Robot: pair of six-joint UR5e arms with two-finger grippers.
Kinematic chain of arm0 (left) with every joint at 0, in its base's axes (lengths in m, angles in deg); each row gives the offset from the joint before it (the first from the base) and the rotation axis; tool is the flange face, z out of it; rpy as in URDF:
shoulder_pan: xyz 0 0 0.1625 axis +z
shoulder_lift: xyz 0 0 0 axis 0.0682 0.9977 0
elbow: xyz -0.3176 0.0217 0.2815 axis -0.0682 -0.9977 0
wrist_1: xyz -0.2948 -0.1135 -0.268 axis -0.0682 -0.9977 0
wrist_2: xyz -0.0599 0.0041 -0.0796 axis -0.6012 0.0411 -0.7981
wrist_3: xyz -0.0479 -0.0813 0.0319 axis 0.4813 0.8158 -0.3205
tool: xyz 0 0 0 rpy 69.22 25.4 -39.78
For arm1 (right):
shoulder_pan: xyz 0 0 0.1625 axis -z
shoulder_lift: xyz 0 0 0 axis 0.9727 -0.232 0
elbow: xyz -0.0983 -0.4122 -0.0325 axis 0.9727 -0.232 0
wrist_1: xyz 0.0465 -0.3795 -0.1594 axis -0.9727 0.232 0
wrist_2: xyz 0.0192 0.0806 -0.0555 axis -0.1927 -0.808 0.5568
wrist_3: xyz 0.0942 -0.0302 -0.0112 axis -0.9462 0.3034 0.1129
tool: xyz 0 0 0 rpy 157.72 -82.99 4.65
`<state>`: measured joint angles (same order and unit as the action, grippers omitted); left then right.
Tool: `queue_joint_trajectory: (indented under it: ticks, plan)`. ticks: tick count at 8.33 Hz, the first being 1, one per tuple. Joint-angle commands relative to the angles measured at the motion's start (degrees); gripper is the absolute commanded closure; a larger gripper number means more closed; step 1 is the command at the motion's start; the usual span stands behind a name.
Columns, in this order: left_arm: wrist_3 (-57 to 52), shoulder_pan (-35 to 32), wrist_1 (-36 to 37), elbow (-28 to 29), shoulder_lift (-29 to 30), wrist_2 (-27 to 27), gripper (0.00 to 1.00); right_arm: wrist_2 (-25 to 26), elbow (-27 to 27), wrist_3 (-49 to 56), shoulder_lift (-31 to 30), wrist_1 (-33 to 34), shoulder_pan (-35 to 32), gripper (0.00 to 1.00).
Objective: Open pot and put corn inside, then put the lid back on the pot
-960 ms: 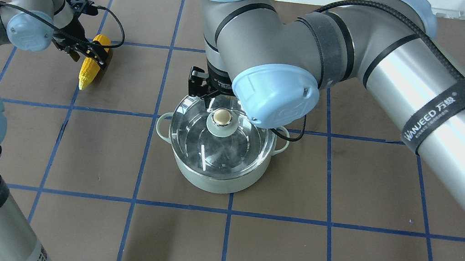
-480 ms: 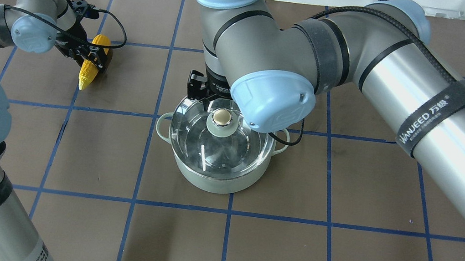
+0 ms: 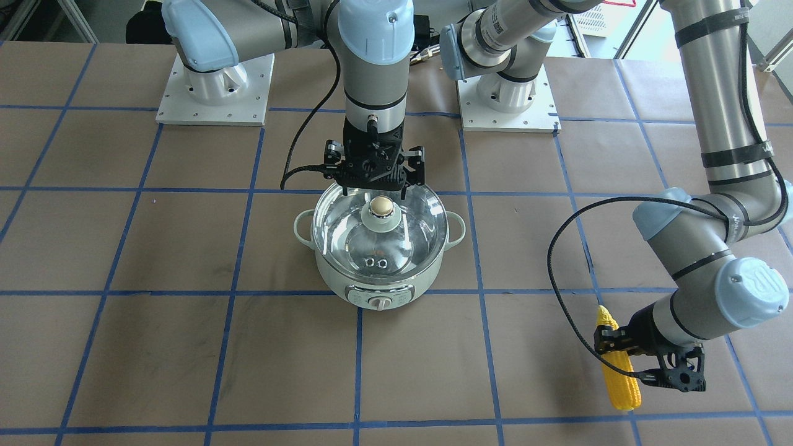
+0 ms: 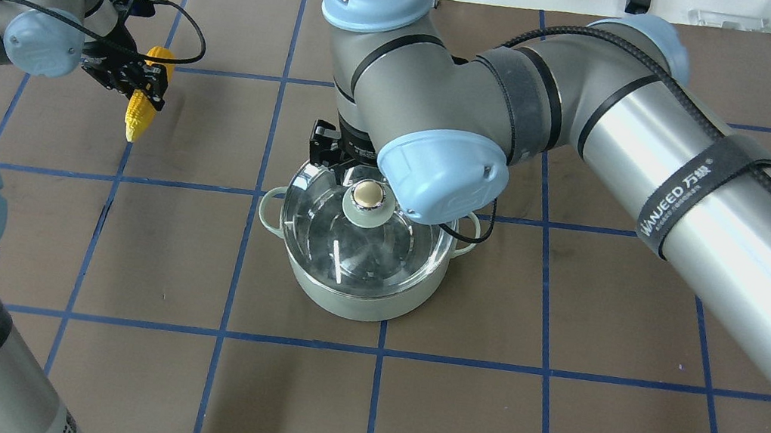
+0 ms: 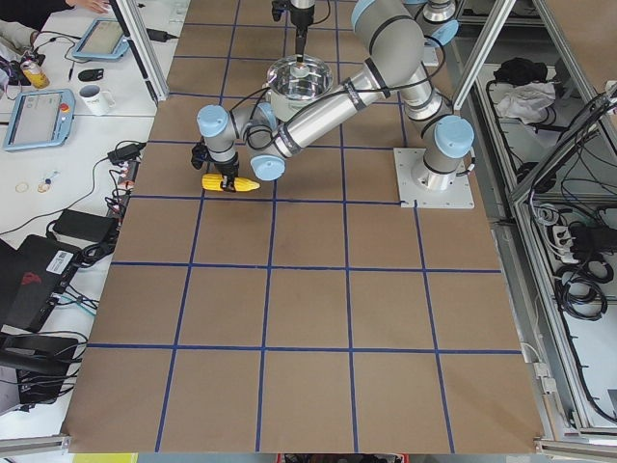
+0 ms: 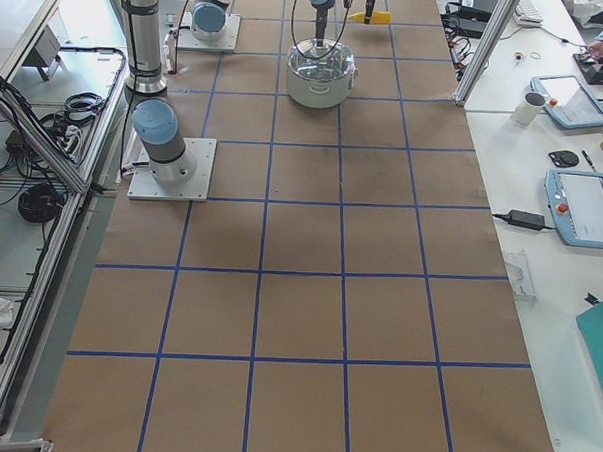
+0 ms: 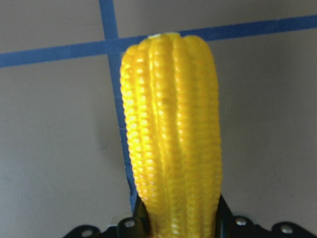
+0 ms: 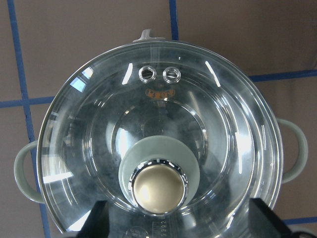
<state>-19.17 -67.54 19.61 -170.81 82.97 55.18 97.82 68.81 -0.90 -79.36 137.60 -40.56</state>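
While lid point(image 3: 396, 238) covers pot point(image 3: 328, 274) | corn point(image 3: 623, 385) between left fingers point(image 3: 610, 338)

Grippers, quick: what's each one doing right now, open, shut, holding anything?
Left gripper: shut on the corn.
Right gripper: open, above the knob of the lid, not gripping it.

Yellow corn point(image 5: 243, 184) at left hand point(image 5: 228, 178)
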Motion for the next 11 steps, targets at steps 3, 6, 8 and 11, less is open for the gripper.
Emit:
queue_joint_trajectory:
  ticks: [3, 6, 8, 11]
  plan:
    - [9.8, -0.1, -11.7, -0.1, -11.5, 3.0, 1.0, 0.3, 0.2, -0.4, 3.7, 4.4, 0.0, 0.06]
    - [11.6, -3.2, -14.5, -0.1, -17.7, 2.2, 1.0, 0.0, 1.7, -0.6, 3.8, 4.2, 0.0, 0.26]
    - [17.1, -5.9, -14.7, -0.1, -19.3, 2.2, 1.0, -0.1, 1.6, -0.6, 3.7, 4.3, 0.0, 0.42]
    - [22.4, -9.4, -16.0, -0.1, -21.2, 2.2, 1.0, -0.1, 1.6, -1.7, 3.4, 4.3, 0.0, 0.7]
